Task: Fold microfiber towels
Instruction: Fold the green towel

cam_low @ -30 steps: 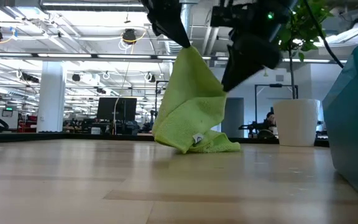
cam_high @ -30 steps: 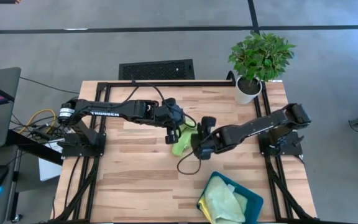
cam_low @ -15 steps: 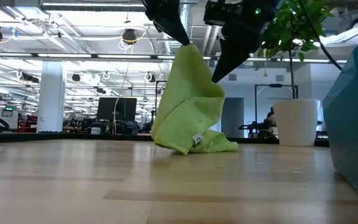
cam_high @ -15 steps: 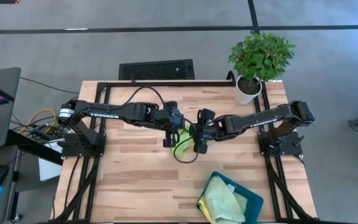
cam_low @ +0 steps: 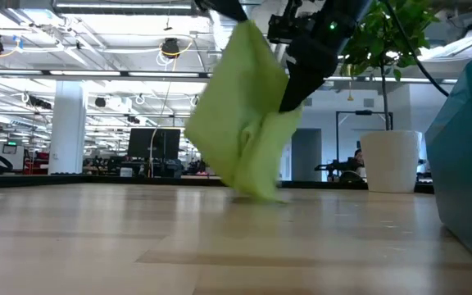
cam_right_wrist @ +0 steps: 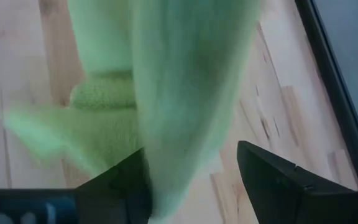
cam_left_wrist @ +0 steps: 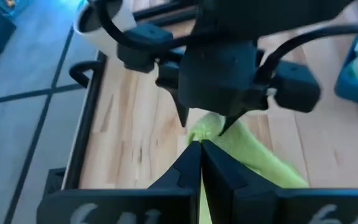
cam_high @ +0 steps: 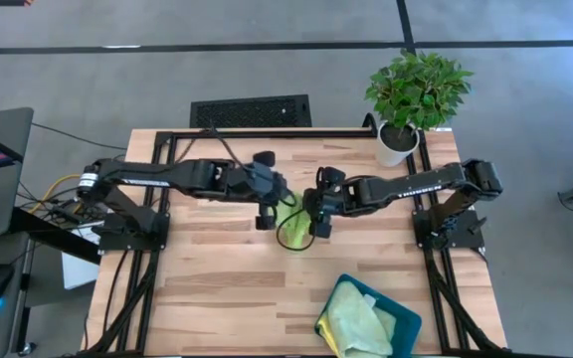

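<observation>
The lime green towel [cam_low: 244, 131] is pinched in the closed left claw [cam_high: 265, 214] and hangs between the spread fingers of the right claw [cam_high: 314, 224], above the desk [cam_high: 217, 288].

you won't find any readable text, label or number in these views except the brand name TROSSEN. the pale lettering on the right arm [cam_high: 421, 183] spells it out from above, but the marks low in the left wrist view are too blurred to read.
</observation>
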`<state>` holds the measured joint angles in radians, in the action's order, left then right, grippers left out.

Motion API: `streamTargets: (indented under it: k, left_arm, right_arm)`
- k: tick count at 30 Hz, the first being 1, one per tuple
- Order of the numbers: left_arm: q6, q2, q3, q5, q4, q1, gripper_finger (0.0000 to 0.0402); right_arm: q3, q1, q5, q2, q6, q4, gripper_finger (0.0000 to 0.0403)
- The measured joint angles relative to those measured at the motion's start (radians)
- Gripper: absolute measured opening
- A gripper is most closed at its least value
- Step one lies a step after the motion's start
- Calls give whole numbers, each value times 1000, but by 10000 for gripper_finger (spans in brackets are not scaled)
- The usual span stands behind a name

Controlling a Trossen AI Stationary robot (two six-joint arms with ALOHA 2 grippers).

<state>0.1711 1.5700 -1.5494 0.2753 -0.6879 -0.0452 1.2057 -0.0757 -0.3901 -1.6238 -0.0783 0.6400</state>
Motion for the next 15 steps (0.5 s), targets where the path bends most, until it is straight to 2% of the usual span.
streamTargets:
  k: [5, 9, 15]
  left_arm:
    - [0, -51, 0, 50, 6, 2, 0]
    - [1, -65, 0, 55, 13, 2, 0]
    - [19, -66, -3, 54, 13, 1, 0]
  right_arm:
    - [0, -4, 7, 0, 9, 0, 240]
    - [0, 0, 73, -14, 9, -19, 240]
    - [-2, 14, 77, -55, 47, -20, 240]
